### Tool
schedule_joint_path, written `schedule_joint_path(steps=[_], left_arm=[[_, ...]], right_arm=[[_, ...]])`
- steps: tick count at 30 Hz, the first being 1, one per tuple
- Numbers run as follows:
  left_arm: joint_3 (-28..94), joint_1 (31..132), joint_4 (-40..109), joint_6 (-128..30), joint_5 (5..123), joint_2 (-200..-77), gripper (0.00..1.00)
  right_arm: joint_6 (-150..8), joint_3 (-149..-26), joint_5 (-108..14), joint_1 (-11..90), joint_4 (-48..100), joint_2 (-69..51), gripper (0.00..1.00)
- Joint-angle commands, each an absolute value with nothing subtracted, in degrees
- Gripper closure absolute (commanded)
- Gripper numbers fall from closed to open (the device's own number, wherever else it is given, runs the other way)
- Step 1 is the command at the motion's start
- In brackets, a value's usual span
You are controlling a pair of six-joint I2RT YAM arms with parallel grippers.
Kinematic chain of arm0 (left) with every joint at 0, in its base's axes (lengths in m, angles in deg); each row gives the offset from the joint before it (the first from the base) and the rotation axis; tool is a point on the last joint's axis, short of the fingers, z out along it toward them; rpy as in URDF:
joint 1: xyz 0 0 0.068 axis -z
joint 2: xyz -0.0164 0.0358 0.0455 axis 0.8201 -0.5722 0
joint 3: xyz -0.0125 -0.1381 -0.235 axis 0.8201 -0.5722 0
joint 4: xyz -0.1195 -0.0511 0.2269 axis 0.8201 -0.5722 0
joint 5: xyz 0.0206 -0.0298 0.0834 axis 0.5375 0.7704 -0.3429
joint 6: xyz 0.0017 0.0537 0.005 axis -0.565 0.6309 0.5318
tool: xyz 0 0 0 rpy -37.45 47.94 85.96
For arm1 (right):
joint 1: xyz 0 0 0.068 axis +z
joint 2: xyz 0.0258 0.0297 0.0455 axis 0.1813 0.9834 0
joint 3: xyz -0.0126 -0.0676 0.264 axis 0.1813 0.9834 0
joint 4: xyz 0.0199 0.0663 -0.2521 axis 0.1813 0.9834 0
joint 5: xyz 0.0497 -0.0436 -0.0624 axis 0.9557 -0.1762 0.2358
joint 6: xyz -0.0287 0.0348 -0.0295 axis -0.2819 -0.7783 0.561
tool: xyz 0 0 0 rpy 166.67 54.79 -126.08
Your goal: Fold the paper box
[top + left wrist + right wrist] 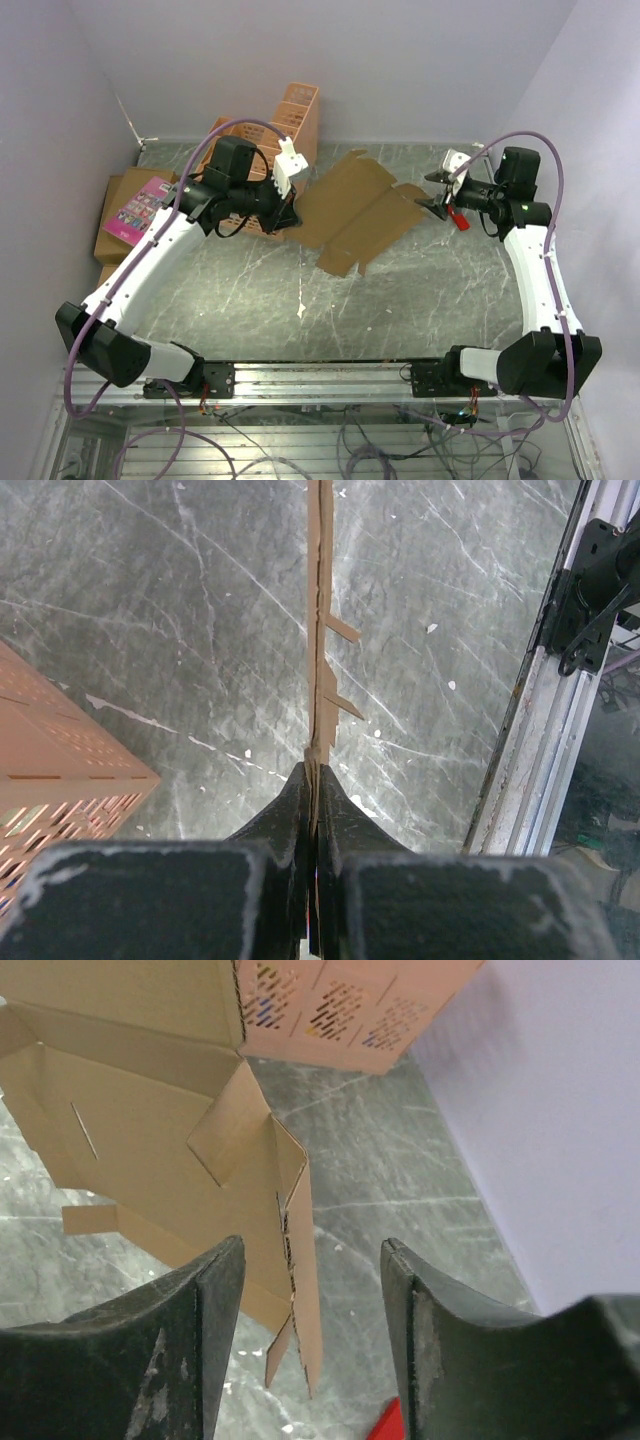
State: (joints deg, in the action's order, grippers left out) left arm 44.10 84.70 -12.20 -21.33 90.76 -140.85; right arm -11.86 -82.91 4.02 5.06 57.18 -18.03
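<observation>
Left hand (315, 775) clamps brown corrugated cardboard sheet (355, 212) at 9 o'clock; right hand (312, 1260) apart, 3 o'clock flap between.

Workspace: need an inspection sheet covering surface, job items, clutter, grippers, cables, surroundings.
Surface: grey marbled table top, white specks.
Job's things: paper box, still an unfolded cardboard sheet, flaps out.
Clutter: orange lattice crate; pink book on brown cartons, far left.
Grippers: left gripper shut on the sheet's edge; right gripper open, fingers either side of a flap.
Cables: purple cable looping each arm; loose wires below the rail.
Surroundings: lavender walls.
</observation>
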Motion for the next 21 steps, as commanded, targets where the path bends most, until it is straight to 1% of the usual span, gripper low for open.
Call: schedule_joint_path(steps=[1,2,4,6,10,11,17,21], left_arm=[[46.73,85.06,-13.87,-19.73,92.10,-139.48,0.93],[46.79,85.07,-13.91,-19.70,91.94,-139.51,0.93],[46.92,85.07,-13.99,-19.70,91.62,-139.43,0.93],[47.14,85.07,-13.85,-19.81,91.63,-139.49,0.93],[48.43,85.07,-13.59,-20.59,92.08,-140.22,0.93],[49.06,85.02,-13.88,-20.77,92.00,-140.51,0.93],[57.69,85.07,-20.24,-20.65,91.47,-145.12,0.93],[59.18,85.89,-22.75,-20.90,89.49,-148.00,0.93]], right_arm=[[-10.27,-82.11,-0.96,5.52,56.44,-17.65,0.53],[-9.87,-82.41,-1.48,5.52,57.06,-17.31,0.63],[-8.59,-83.08,-2.49,5.61,58.47,-17.02,0.76],[-7.43,-82.76,-2.71,5.61,58.89,-17.57,0.85],[-7.55,-81.19,-1.17,5.61,58.20,-19.62,0.99],[-9.03,-80.78,-0.84,5.61,57.32,-20.24,1.00],[-29.76,-76.20,-0.06,7.08,45.21,-23.40,1.00],[-38.59,-69.25,-1.92,7.63,39.54,-23.83,1.00]])
